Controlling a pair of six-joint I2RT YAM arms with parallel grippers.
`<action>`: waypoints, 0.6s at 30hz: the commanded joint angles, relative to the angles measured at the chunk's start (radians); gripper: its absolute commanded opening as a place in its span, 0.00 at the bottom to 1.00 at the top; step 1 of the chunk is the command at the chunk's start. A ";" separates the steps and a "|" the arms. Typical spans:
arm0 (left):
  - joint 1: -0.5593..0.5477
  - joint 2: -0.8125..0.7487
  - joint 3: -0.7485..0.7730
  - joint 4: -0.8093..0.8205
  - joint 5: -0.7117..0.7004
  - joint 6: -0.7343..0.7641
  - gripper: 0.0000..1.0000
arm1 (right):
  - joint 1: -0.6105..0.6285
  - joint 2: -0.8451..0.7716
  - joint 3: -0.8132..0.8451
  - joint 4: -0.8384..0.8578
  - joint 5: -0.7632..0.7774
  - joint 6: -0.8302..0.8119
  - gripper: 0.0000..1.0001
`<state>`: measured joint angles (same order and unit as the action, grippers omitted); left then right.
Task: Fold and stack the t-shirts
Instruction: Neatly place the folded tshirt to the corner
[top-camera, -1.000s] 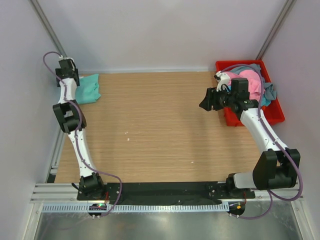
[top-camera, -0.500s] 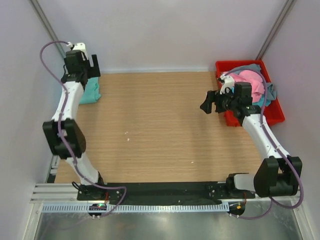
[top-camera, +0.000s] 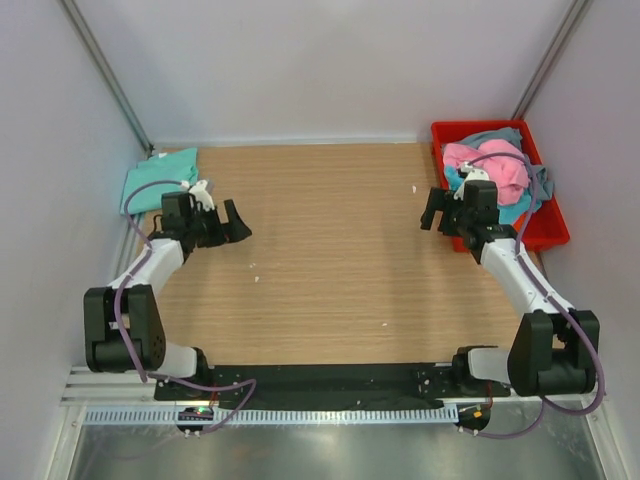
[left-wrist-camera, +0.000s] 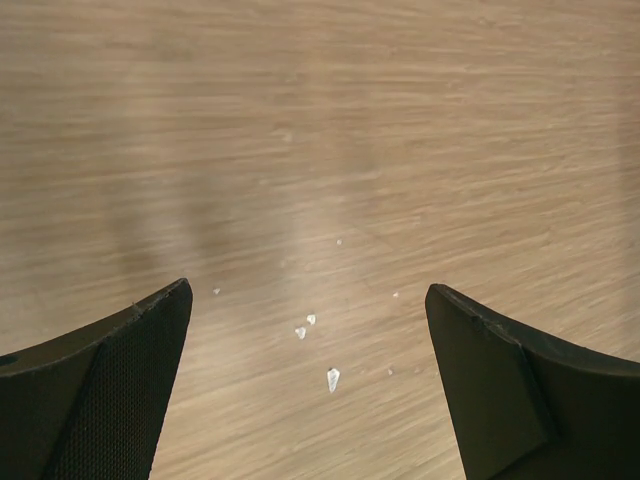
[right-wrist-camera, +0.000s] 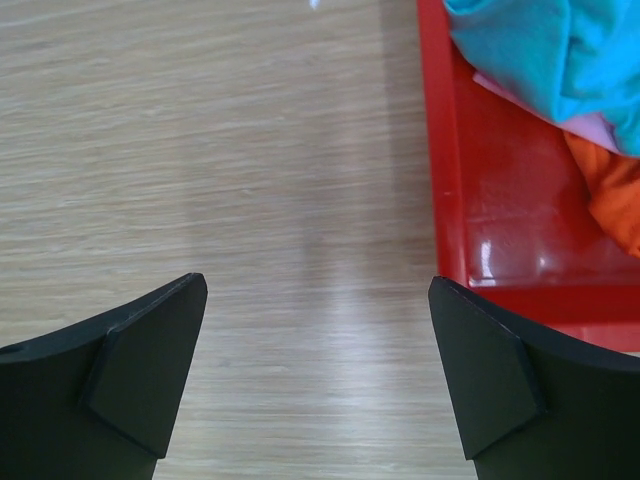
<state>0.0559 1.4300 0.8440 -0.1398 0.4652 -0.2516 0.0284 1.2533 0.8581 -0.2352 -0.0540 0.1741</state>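
A folded teal-green t-shirt (top-camera: 158, 177) lies at the table's far left corner. Pink (top-camera: 490, 167), turquoise-blue (top-camera: 512, 208) and grey-blue (top-camera: 538, 183) t-shirts are heaped in the red bin (top-camera: 545, 229) at the far right. The turquoise shirt (right-wrist-camera: 540, 50) and an orange cloth (right-wrist-camera: 612, 200) show in the right wrist view. My left gripper (top-camera: 236, 222) is open and empty, low over bare wood right of the teal shirt; it also shows in the left wrist view (left-wrist-camera: 308, 300). My right gripper (top-camera: 432, 208) is open and empty over the table just left of the bin; it also shows in the right wrist view (right-wrist-camera: 318, 290).
The bin's red wall (right-wrist-camera: 445, 150) stands just right of my right gripper. Small white specks (left-wrist-camera: 331, 378) lie on the wood under my left gripper. Grey walls close the table at the back and sides.
My left arm has swung down from the far left corner toward the middle, leaving the teal shirt uncovered. My right gripper has drawn back to the right, closer to the bin.
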 joint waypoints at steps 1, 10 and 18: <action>0.007 -0.135 0.007 0.114 -0.023 0.047 1.00 | -0.004 0.018 0.052 0.005 0.146 0.024 1.00; 0.002 -0.249 0.129 -0.342 -0.046 0.276 1.00 | -0.004 0.011 0.016 0.054 0.137 -0.011 1.00; 0.007 -0.428 0.075 -0.248 -0.146 0.258 1.00 | -0.004 -0.041 0.136 -0.041 0.203 -0.119 1.00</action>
<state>0.0593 1.0695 0.9398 -0.4263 0.3584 0.0048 0.0284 1.2842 0.9047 -0.2779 0.0860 0.1200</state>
